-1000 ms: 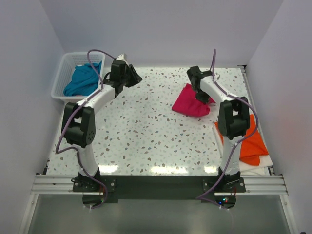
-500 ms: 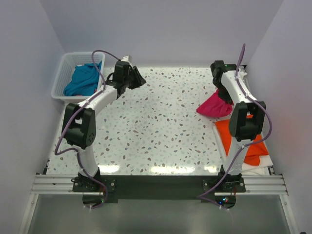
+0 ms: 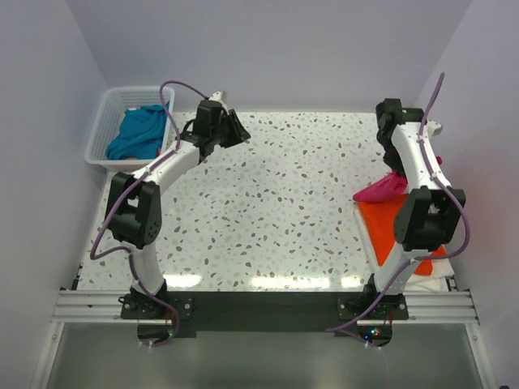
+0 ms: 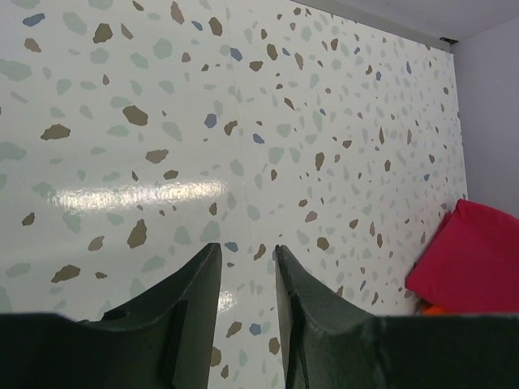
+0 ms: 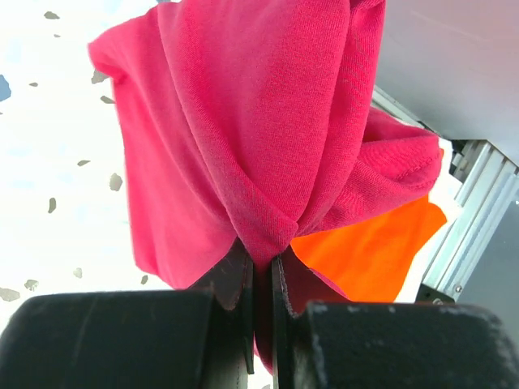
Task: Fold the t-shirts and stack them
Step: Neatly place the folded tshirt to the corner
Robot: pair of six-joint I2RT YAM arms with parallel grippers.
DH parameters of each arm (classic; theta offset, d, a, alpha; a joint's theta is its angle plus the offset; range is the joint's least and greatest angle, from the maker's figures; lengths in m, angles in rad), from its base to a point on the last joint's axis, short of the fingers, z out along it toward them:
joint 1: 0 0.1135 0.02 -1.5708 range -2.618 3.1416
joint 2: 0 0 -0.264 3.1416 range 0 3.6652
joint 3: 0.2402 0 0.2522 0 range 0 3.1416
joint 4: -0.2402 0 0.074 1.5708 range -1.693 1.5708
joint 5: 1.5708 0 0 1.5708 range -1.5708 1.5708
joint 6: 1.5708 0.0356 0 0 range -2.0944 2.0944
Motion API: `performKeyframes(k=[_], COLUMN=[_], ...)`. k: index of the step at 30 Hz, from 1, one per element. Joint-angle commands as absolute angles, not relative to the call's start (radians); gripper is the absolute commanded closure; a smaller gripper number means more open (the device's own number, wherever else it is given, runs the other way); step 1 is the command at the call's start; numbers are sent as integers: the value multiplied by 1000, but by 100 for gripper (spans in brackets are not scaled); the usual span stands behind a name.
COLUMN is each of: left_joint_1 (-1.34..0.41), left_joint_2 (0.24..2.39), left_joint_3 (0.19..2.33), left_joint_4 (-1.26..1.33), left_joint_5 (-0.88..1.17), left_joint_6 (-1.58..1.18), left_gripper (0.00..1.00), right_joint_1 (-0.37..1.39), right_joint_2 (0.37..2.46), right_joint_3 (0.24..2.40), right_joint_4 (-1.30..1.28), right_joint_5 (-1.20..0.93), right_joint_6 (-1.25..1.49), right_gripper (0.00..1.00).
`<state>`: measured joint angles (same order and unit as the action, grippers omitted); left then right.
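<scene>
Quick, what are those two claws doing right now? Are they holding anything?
Left gripper: open, holding nothing.
Right gripper: closed on the pink shirt.

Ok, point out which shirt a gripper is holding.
The crimson-pink shirt: the right gripper pinches it. The orange shirt lies flat; the teal shirt sits in the basket.

Robot lab test cell: speckled terrazzo-pattern tabletop (image 3: 268, 219) boxed in by plain pale walls (image 3: 276, 57), two white-and-black robot arms (image 3: 134, 215) bolted onto a slotted aluminium rail (image 3: 89, 305).
</scene>
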<state>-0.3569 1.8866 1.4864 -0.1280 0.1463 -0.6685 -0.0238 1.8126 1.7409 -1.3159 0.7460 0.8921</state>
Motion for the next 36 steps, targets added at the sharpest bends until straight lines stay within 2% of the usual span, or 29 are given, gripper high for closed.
performKeyframes(k=[1,28,36], left_joint_1=[-360,-360,-365], left_joint_2=[1821,1755,1732], left_joint_3=[1500,1451,1413], left_joint_4=[-124,-117,-97], left_joint_5=[160,169,178], left_joint_6=[-653,-653,-658], left_gripper=[62,62,62], right_joint_1=[-46,-71,-71], right_joint_2=[1718,1586,1462], right_joint_3=[1732,1810,1643], right_joint_4=[-1342,-1348,-1400], right_joint_5=[796,793,793], right_joint_6=[885,804,870], right_gripper=[100,100,100])
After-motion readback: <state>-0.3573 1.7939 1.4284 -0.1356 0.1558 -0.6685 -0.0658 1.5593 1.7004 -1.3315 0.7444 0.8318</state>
